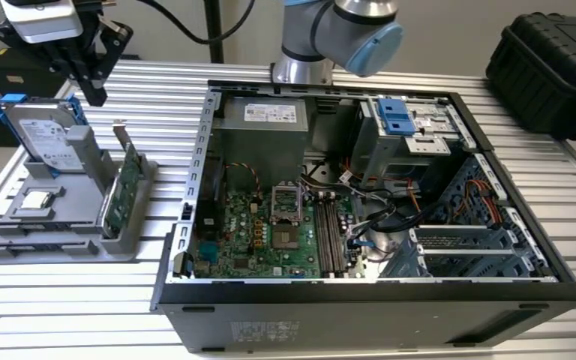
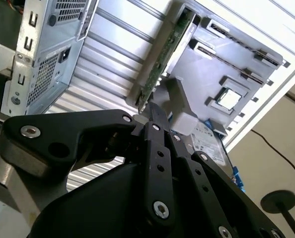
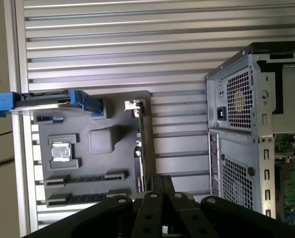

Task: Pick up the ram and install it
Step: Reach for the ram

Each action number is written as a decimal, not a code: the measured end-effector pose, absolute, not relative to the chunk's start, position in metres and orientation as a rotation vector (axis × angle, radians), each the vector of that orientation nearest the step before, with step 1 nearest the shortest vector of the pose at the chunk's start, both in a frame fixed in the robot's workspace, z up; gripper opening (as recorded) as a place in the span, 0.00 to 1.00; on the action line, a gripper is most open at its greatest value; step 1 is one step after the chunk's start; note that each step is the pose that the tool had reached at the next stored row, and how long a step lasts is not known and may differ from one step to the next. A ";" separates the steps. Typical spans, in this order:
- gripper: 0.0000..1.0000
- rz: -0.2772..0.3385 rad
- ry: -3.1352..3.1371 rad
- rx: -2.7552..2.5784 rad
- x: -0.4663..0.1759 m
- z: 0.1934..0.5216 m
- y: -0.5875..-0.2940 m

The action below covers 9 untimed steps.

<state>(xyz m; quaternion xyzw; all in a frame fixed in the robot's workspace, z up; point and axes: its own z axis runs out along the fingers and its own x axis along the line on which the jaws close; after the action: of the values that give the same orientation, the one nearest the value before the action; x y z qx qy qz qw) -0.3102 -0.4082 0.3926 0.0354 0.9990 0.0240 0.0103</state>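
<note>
My gripper (image 1: 96, 93) hangs shut and empty above the back of the grey holder (image 1: 28, 232) on the exterior view's left. In both wrist views the fingertips (image 3: 162, 181) (image 2: 155, 113) meet near the end of the green card. A thin dark strip, apparently the ram (image 3: 83, 198) seen edge-on, sits in one of the holder's long slots, well below the fingers. The motherboard's long slots (image 1: 330, 232) stand inside the open computer case (image 1: 368, 286), with no stick visible in them.
The holder also carries a silver drive with blue rails (image 1: 46, 135), a green card with a metal bracket (image 1: 123, 187) and a square chip (image 1: 36, 199). A black box (image 1: 553, 64) sits at the far right. Cables (image 1: 388, 217) cross the case.
</note>
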 end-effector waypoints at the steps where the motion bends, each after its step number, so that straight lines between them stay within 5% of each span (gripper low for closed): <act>1: 0.00 0.075 3.118 0.110 -0.312 0.393 -0.408; 9: 0.00 0.075 3.118 0.110 -0.322 0.393 -0.409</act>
<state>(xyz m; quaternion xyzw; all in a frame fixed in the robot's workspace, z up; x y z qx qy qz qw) -0.3216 -0.4095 0.3926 0.0354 0.9990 0.0240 0.0103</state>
